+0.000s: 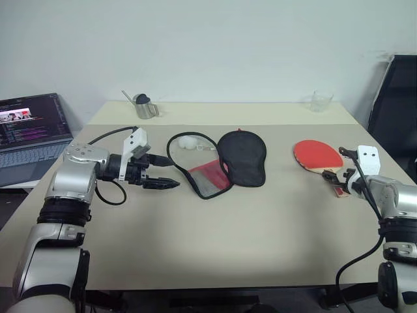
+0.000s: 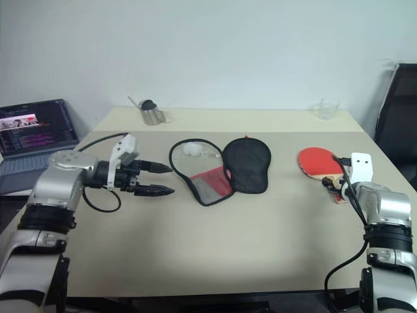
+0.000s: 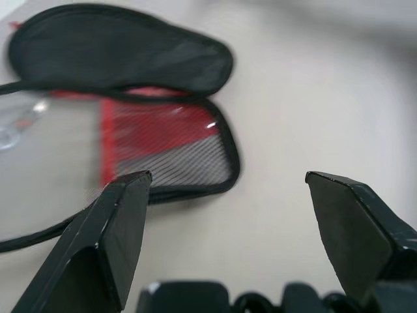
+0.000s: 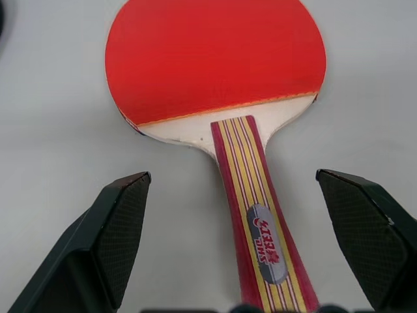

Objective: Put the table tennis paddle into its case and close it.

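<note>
I see the table tennis paddle [image 4: 215, 62] lying flat on the surface [image 1: 260, 228] at its right side, red face up, handle pointing toward the near right edge; the right gripper [image 4: 231, 189] sits over the handle with its fingers spread wide, one on each side of the handle and clear of it, holding nothing; the case [image 1: 218, 160] lies near the middle of the surface, unzipped and spread open, its black flap to the right and the red-and-mesh half to the left, with white table tennis balls at its far end; the left gripper [image 1: 163, 172] hangs just left of the case, pointing at it, fingers wide and empty; I note a metal cup [image 1: 144, 107] and a clear glass [image 1: 320, 101] at the far edge; a laptop [image 1: 29, 134] stands off to the left.
</note>
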You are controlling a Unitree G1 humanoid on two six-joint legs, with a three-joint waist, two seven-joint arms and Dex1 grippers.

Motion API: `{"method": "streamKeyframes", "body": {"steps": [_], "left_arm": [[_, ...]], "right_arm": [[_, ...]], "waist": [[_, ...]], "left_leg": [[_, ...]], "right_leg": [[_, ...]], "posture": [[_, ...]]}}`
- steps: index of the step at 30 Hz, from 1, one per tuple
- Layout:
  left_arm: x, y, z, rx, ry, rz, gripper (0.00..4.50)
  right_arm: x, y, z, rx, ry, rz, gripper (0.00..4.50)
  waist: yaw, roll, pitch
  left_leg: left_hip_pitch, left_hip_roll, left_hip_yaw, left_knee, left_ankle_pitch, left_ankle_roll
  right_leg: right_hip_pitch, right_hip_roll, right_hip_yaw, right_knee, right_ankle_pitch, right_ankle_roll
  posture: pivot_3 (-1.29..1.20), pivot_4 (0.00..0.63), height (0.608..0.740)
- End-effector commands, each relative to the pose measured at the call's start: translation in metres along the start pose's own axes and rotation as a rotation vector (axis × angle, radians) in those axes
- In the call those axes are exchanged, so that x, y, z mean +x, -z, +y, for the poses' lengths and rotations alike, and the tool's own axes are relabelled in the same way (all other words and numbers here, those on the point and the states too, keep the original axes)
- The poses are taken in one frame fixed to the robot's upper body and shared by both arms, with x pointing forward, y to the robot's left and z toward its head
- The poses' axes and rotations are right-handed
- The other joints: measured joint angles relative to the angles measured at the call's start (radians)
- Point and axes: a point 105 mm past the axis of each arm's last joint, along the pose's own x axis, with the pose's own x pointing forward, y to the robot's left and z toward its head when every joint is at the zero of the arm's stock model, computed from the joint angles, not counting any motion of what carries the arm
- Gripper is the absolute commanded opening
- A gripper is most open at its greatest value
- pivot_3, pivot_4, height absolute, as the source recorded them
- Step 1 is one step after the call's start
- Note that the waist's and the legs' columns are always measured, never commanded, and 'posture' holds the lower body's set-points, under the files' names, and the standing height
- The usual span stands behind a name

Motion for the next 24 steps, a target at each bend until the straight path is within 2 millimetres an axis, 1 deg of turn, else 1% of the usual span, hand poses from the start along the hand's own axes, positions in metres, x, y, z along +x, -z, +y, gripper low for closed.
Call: {"method": "streamKeyframes", "body": {"steps": [1,6,9,10,11,14,17,19,20,24], "left_arm": [[0.002,-0.015,-0.003,0.031,-0.004,-0.045,4.12],[0.006,-0.017,-0.003,0.021,-0.017,-0.056,4.12],[0.007,-0.018,-0.003,0.013,-0.021,-0.065,4.12],[0.008,-0.018,-0.003,0.012,-0.021,-0.064,4.14],[0.009,-0.017,-0.002,0.011,-0.024,-0.06,4.14],[0.011,-0.018,-0.001,0.011,-0.033,-0.061,4.14],[0.012,-0.02,-0.002,0.014,-0.034,-0.066,4.14],[0.012,-0.02,-0.001,0.013,-0.039,-0.066,4.14],[0.012,-0.02,-0.001,0.013,-0.041,-0.066,4.14],[0.012,-0.019,-0.002,0.013,-0.044,-0.066,4.14]], "right_arm": [[0.008,0.003,-0.001,-0.023,0.04,0.058,4.5],[0.017,0.008,0.005,0.022,0.005,0.051,4.5],[0.021,0.002,0.009,0.043,-0.021,0.001,4.5],[0.022,0.001,0.011,0.041,-0.029,-0.008,4.11],[0.023,-0.001,0.011,0.041,-0.024,-0.016,3.89],[0.028,-0.005,0.015,0.054,-0.026,-0.033,2.92],[0.029,-0.009,0.018,0.052,-0.03,-0.043,1.87],[0.029,-0.012,0.019,0.048,-0.035,-0.05,1.31],[0.029,-0.013,0.02,0.047,-0.036,-0.052,1.23],[0.023,-0.027,0.027,0.043,-0.064,-0.087,1.23]], "waist": [[0.0,0.0,0.0],[-0.003,-0.001,-0.001],[-0.004,-0.002,-0.001],[-0.005,-0.002,-0.001],[-0.007,-0.002,-0.001],[-0.018,-0.002,-0.001],[-0.023,-0.002,-0.001],[-0.024,-0.002,-0.001],[-0.024,-0.002,-0.001],[-0.024,-0.002,-0.001]], "left_leg": [[0.0,0.0,0.0,0.0,0.0,0.0],[0.001,0.0,0.0,0.0,0.0,0.0],[0.002,0.0,0.0,0.001,0.0,0.001],[0.002,0.0,0.001,0.001,0.001,0.001],[0.002,0.0,0.001,0.001,0.001,0.002],[0.003,0.0,0.002,0.001,0.003,0.004],[0.003,0.001,0.001,0.0,0.004,0.005],[0.003,0.001,0.001,0.0,0.004,0.005],[0.003,0.001,0.001,-0.001,0.004,0.005],[0.003,0.001,0.001,-0.001,0.005,0.005]], "right_leg": [[0.0,0.0,0.0,0.0,0.0,0.0],[0.001,0.0,0.0,0.0,0.0,0.0],[0.001,0.0,0.001,-0.001,0.001,0.0],[0.002,0.0,0.001,-0.001,0.001,0.0],[0.002,0.0,0.001,-0.001,0.002,0.0],[0.002,0.001,0.001,-0.001,0.004,0.0],[0.002,0.002,0.002,-0.001,0.004,-0.001],[0.001,0.002,0.002,-0.001,0.005,-0.002],[0.001,0.003,0.002,-0.001,0.005,-0.002],[0.001,0.002,0.002,-0.001,0.005,-0.002]], "posture": [[0.0,0.15,0.74],[0.0,0.15,0.74],[0.0,0.15,0.74],[0.0,0.15,0.74],[0.0,0.15,0.74],[0.0,0.15,0.74],[0.0,0.15,0.74],[0.0,0.15,0.74],[0.0,0.15,0.74],[0.0,0.15,0.74]]}}
